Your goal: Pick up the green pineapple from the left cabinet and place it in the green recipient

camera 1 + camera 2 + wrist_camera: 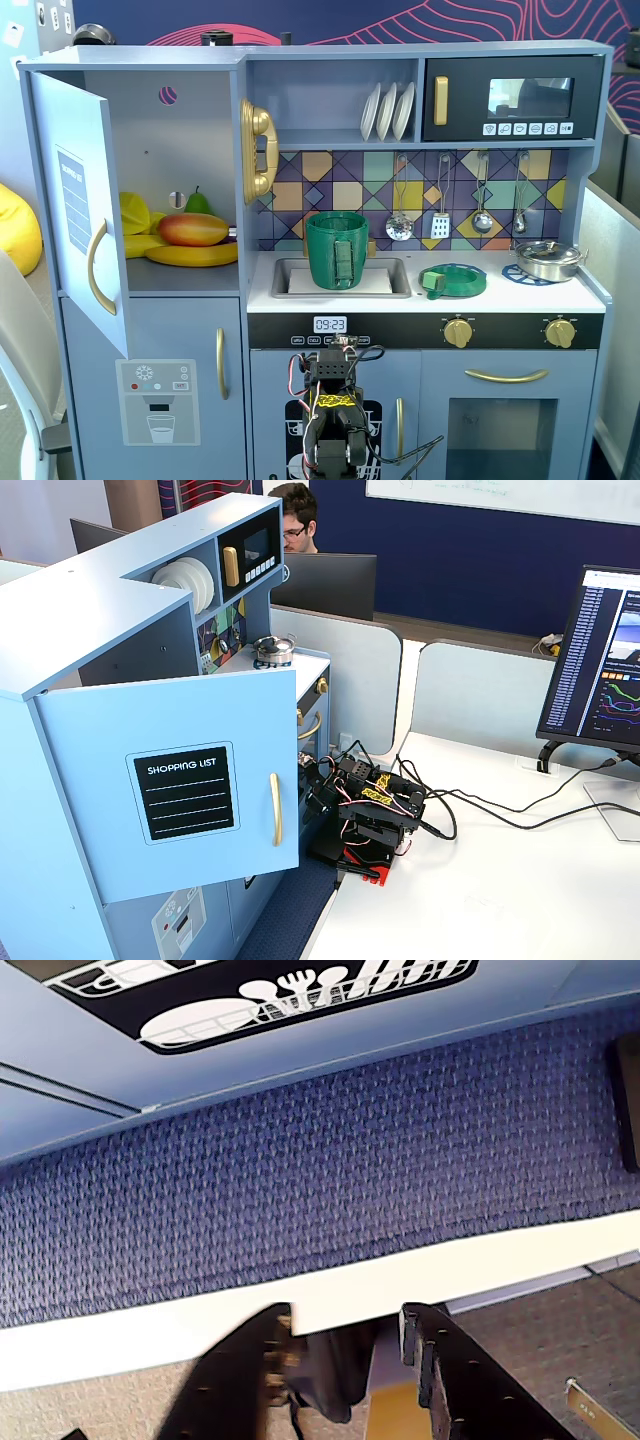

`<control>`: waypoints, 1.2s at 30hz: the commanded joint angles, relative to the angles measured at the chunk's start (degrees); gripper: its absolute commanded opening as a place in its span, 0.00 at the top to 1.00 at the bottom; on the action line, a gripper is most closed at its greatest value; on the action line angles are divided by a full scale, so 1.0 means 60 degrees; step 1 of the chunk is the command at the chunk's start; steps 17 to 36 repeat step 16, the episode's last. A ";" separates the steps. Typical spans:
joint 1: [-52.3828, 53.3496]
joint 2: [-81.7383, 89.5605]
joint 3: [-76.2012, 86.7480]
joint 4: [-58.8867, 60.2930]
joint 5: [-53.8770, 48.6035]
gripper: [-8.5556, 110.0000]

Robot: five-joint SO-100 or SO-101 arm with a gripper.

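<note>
The left cabinet (190, 140) stands open, its door (85, 220) swung out to the left. Inside I see a mango (193, 229), a banana (195, 256) and the top of a dark green pear (198, 200). The green pineapple does not show in any view. The green recipient (337, 250), a tall dark-green pot, stands upright in the sink. My arm (335, 420) is folded low in front of the kitchen's lower doors, far below the cabinet. In the wrist view my gripper (347, 1312) is open and empty, pointing down at the blue carpet and the white table edge (150, 1330).
A flat green dish (452, 280) and a small metal pot (548, 258) sit on the counter to the right of the sink. In a fixed view the open door (180, 780) juts out beside my arm (370, 810), cables trail across the white desk, and a monitor (600, 660) stands at right.
</note>
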 commanded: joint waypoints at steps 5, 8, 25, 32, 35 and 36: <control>0.0234 -0.0059 -0.0044 0.1875 -0.0820 0.86; 0.0234 -0.0059 -0.0044 0.1875 -0.0820 0.86; 0.0278 -0.0059 -0.0044 0.1875 -0.0820 0.86; 0.0278 -0.0059 -0.0044 0.1875 -0.0820 0.86; 0.0278 -0.0059 -0.0044 0.1875 -0.0820 0.86; 0.0278 -0.0059 -0.0044 0.1875 -0.0820 0.86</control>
